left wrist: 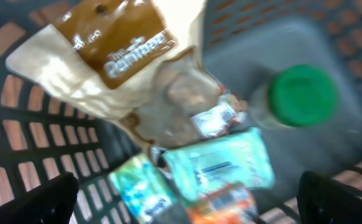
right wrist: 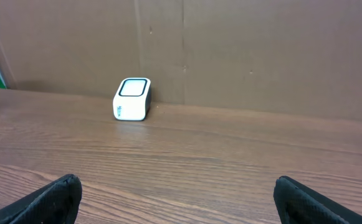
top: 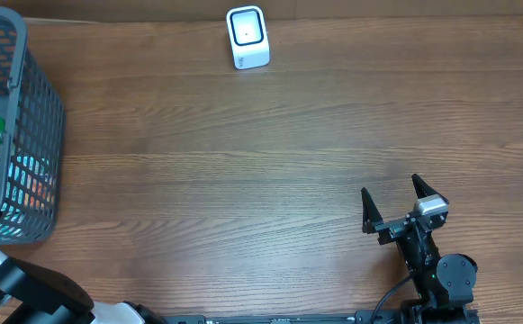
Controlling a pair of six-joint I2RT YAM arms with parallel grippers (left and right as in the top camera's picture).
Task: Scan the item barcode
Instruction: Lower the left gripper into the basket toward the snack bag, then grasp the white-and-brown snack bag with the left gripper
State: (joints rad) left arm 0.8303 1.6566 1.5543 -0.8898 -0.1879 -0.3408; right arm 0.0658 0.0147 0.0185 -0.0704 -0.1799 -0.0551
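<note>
The white barcode scanner [top: 247,36] with its pale, dark-rimmed window stands at the table's far edge, and it shows again as the scanner [right wrist: 133,98] against the cardboard wall. Items lie in the grey basket [top: 36,117]: a cream and brown pouch [left wrist: 112,50], a green-capped bottle [left wrist: 302,93], a teal packet [left wrist: 221,163], a green-blue sachet [left wrist: 140,190] and an orange packet [left wrist: 224,208]. My left gripper [left wrist: 190,205] hovers open over these items, touching none. My right gripper [top: 392,189] rests open and empty at the near right, shown wide apart as the right gripper [right wrist: 181,199].
The basket's slotted wall [left wrist: 19,124] surrounds the items on all sides in the left wrist view. The left arm's base [top: 36,288] sits at the near left corner. A brown cardboard wall [right wrist: 261,50] backs the table behind the scanner.
</note>
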